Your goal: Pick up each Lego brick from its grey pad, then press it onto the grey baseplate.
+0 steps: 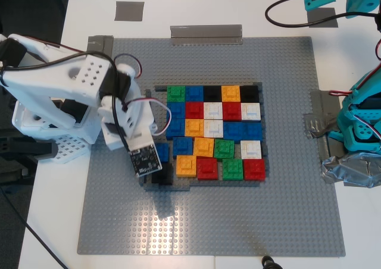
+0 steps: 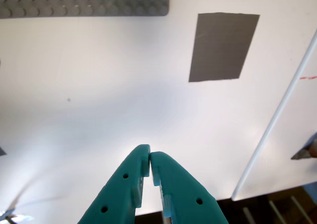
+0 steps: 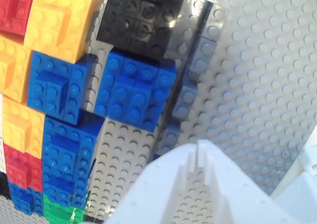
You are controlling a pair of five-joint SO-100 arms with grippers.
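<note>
second wrist view: my second hand closed, empty, above the black brick on the grey baseplate. my first hand closed, empty - risk: descending clips neighbouring blue brick.

crumpled silver tape wad at the exterior view's right, maybe duct tape.

first arm: my first gripper has teal plastic fingers with small round holes
second arm: my second gripper is white plastic; perforated white shell, black board, thin wires
</note>
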